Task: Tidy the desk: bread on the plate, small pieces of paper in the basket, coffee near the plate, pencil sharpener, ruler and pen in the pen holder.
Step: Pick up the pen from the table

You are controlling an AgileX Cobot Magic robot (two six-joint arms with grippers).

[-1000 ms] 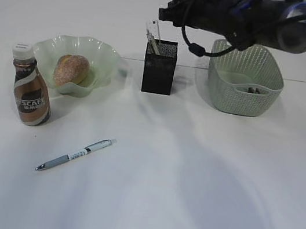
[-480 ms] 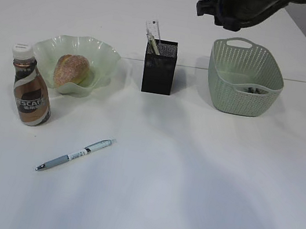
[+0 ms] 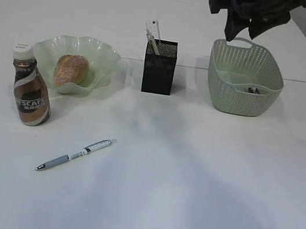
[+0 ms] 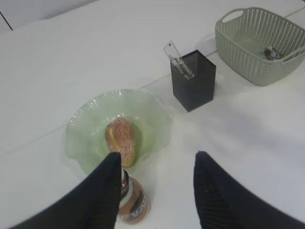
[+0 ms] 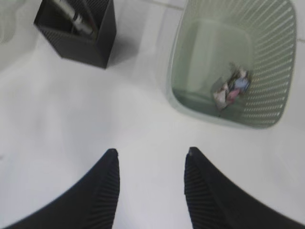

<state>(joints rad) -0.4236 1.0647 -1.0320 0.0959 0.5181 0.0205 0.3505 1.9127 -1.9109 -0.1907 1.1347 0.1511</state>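
Desk [image 3: 197, 204], white, as I see it from the operator's station, items listed from its left side to its right.

1. Coffee bottle [image 3: 30, 89]: upright near the left edge, just in front of the plate, apart from it.
2. Plate [image 3: 107, 57]: pale green, wavy rim, left of centre toward the back. Bread [image 3: 70, 69] lies in it.
3. Pen [image 3: 74, 155]: flat on the desk, front left, well apart from the pen holder, tip toward the front-left corner.
4. Pen holder [image 3: 159, 68]: black mesh, upright at mid-desk toward the back. A clear ruler [image 3: 153, 32] stands in it, leaning left. I make out another slim item beside the ruler, possibly the pencil sharpener; the view is too coarse to say.
5. Basket [image 3: 260, 103]: green, right of the pen holder. Small pieces of paper [image 5: 228, 88] lie crumpled on its floor by one wall.
6. Left gripper [image 4: 155, 191]: jaws apart, nothing between them, hanging above the coffee bottle and the plate's front rim.
7. Right gripper [image 5: 150, 188]: jaws apart, nothing held, above bare desk in front of the basket and pen holder. In the exterior view I see its arm as a dark mass over the basket's back rim.
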